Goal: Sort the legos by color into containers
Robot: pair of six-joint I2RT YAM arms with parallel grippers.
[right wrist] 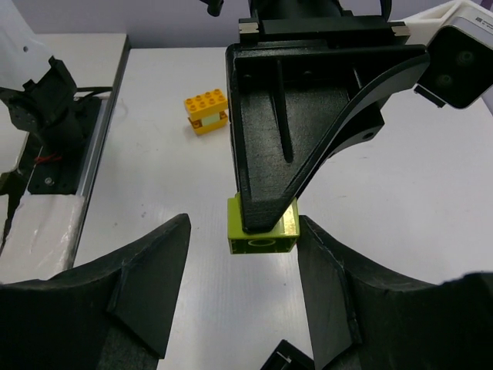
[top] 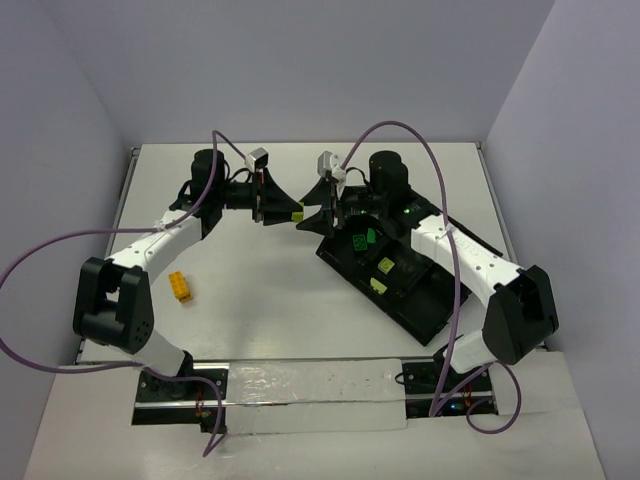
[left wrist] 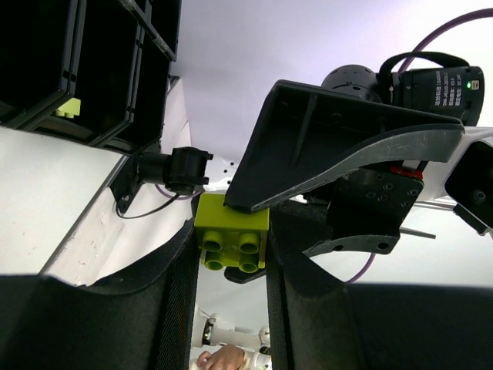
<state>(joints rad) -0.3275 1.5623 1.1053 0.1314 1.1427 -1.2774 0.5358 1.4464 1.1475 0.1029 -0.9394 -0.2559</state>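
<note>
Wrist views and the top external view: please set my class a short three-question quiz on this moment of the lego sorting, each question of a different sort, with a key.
1. Fill in: the jaws of the right gripper stand ____ on either side of the yellow-green brick.
2. Which one clamps that brick? A: left gripper. B: right gripper. C: neither.
3. True or false: the yellow brick lies inside the black tray.
Key: 1 open; 2 A; 3 false, it lies on the table, apart from the tray.
</note>
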